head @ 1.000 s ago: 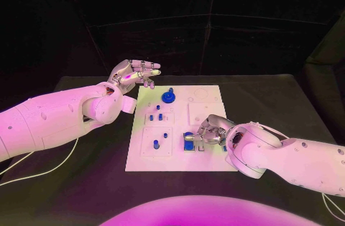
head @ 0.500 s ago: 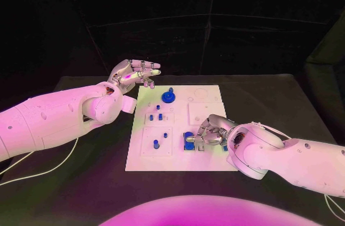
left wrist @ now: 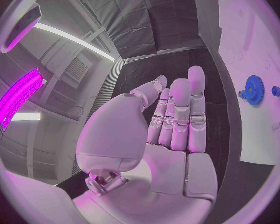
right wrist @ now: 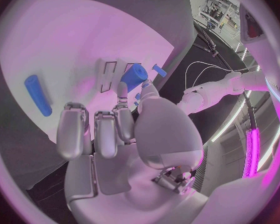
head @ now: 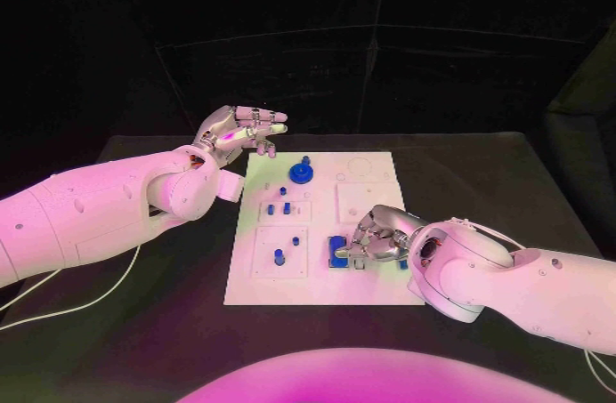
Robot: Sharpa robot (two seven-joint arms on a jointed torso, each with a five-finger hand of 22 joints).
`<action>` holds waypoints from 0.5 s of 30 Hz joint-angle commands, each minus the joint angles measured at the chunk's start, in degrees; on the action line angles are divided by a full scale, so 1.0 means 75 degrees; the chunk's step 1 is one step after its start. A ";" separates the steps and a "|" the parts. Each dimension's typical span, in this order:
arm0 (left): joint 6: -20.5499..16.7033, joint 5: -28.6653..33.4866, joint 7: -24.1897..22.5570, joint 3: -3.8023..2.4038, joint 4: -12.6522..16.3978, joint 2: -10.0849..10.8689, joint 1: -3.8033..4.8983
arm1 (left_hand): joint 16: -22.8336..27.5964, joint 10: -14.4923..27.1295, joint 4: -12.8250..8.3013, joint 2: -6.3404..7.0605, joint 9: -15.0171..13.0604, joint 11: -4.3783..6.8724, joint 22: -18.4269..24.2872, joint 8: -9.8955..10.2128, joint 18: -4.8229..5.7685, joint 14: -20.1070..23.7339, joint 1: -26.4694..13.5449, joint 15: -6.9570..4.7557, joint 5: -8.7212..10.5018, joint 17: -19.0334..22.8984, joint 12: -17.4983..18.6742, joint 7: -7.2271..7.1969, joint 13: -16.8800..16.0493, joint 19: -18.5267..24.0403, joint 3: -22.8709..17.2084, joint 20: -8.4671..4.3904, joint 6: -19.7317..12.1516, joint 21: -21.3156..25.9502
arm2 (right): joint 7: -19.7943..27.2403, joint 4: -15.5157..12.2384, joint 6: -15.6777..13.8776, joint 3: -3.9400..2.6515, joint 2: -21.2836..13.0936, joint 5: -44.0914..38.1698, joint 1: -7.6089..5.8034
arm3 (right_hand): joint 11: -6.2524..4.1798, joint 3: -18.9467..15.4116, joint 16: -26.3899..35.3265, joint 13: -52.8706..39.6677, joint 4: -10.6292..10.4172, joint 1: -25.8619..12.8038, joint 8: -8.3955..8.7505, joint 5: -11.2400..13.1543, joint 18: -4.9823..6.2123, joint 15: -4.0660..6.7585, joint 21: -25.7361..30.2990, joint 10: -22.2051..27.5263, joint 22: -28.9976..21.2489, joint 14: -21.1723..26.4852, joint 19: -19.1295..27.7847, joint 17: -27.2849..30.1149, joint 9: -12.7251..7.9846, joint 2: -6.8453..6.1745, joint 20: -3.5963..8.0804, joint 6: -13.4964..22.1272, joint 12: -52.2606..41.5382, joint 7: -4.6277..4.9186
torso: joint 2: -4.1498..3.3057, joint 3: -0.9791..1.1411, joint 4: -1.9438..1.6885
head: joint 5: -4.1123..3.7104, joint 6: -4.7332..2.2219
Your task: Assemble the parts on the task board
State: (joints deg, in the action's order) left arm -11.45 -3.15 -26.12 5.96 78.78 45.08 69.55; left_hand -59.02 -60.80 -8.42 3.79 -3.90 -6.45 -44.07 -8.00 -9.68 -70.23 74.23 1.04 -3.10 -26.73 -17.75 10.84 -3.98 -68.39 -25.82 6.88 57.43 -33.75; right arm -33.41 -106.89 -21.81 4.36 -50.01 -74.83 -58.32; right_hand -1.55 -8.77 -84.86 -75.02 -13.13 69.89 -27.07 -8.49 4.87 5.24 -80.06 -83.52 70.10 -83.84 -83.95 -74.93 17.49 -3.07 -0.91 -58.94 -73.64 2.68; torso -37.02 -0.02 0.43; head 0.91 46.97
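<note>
The board (head: 324, 229) lies at the middle of the black tabletop (head: 514, 172). Seen from the head camera, the left hand (head: 240, 132) hangs in the air off the board's 11 o'clock corner, holding nothing, its fingers nearly straight and close together. The left wrist camera shows the same hand (left wrist: 171, 119) from behind with its fingers stretched straight and side by side, and beyond them the blue gear (left wrist: 254, 89) near the board's edge with a small blue peg (left wrist: 276, 90) just beside it.

From the head camera the gear (head: 301, 172) sits at the board's 12 o'clock end, with small blue pegs (head: 285, 209) standing in a square block below it and two more (head: 279, 257) in the block at 7 o'clock.

The right hand (head: 375, 236) rests over the board's 5 o'clock part, fingers curled down beside a blue piece (head: 337, 252); that view hides the contact. The right wrist camera makes it plainer: the hand (right wrist: 121, 129) pinches a blue cylinder (right wrist: 134, 76) between thumb and a finger, over a slotted block. A longer blue rod (right wrist: 38, 94) lies flat on the board, well apart.
</note>
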 commanded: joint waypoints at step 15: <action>0.0034 0.0018 -0.0013 -0.0006 0.0019 0.0013 0.0010 | 0.0043 0.0060 -0.0012 0.0000 0.0003 0.0013 0.0010 -0.0025 -0.0101 0.0035 -0.0053 0.0020 -0.0014 0.0009 -0.0046 -0.0007 0.0008 0.0002 0.0043 -0.0015 -0.0048 0.0038 | -0.0068 0.0316 0.0276 -0.0002 0.0249 -0.0430 -0.0009 | -0.0033 -0.0035 0.0012 -0.0094 0.0255 0.0426 -0.0058 -0.0229 -0.0144 0.0041 -0.0011 -0.0008 0.0030 -0.0526 -0.0002 -0.0347 0.0080 0.0291 0.0032 -0.0007 0.0053 -0.0019 | -0.0008 -0.0009 -0.0017 | 0.0009 0.0000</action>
State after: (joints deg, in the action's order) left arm -11.46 -3.15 -26.04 5.96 78.83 45.16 69.55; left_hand -59.02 -60.80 -8.39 3.78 -3.90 -6.45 -44.05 -8.00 -9.68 -70.23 74.22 1.04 -3.10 -26.72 -17.75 10.84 -3.98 -68.39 -25.78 6.88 57.43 -33.75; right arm -33.47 -104.64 -20.39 4.36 -48.24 -76.84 -58.32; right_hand -1.54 -8.93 -84.86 -75.14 -11.55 72.62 -27.28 -9.87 4.87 5.24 -80.05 -83.51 70.28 -83.84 -83.95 -74.92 18.05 -0.95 -0.92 -58.94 -73.44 2.68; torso -37.01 -0.08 0.30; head 0.96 46.96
